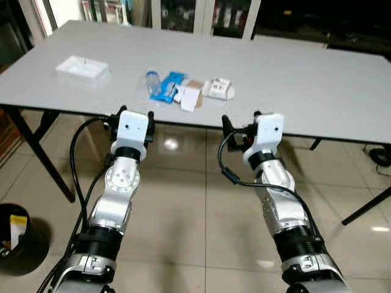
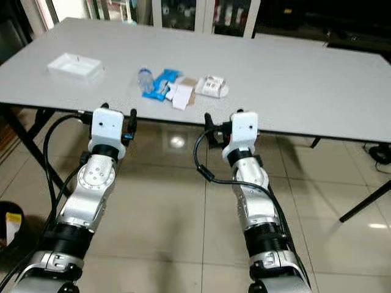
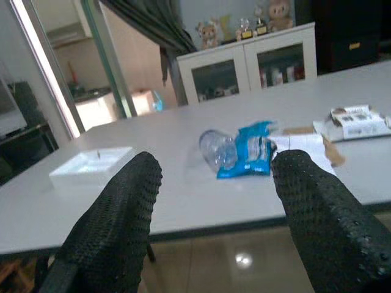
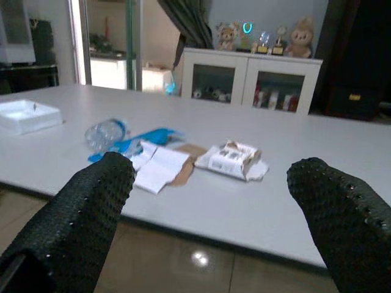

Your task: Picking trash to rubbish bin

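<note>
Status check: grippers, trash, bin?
Left gripper and right gripper open, empty, short of the table edge. Trash pile untouched on the table: bottle, blue wrapper, papers. Bin on floor, far left. Path clear.

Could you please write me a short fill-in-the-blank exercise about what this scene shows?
1. The crushed plastic bottle lies on the grey ____.
2. The white tray sits to the robot's ____ of the trash pile.
3. Both the left gripper and the right gripper have their fingers ____.
4. The black rubbish bin stands on the ____.

Missing words: table; left; open; floor
</note>
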